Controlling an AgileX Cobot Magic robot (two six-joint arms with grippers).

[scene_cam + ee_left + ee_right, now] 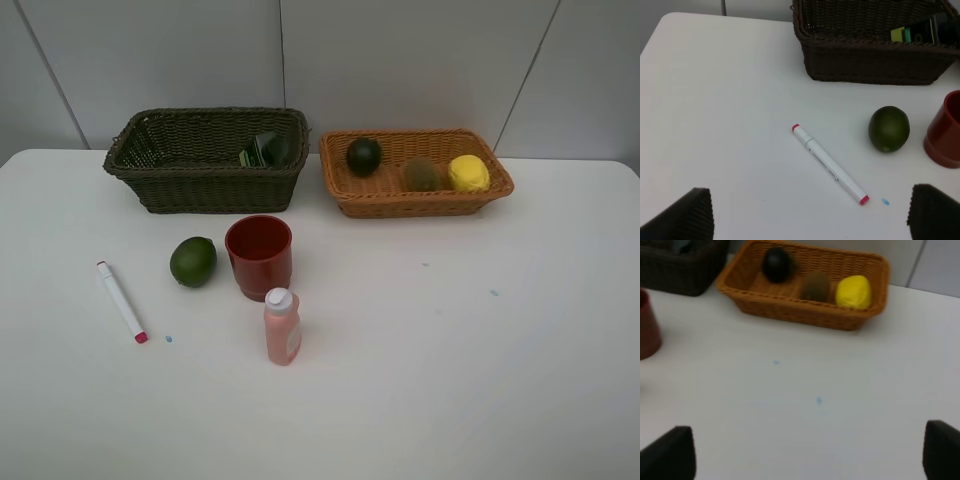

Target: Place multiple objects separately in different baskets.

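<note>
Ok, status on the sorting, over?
Left gripper open, right gripper open, both empty. Lime, marker, red cup, pink bottle on table. Red cup close beside lime.

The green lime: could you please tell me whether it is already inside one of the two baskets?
No, the green lime lies on the table beside the red cup.

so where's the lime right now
In the exterior high view the green lime sits on the table left of centre, just left of the red cup and in front of the dark basket, with the marker further left.
</note>
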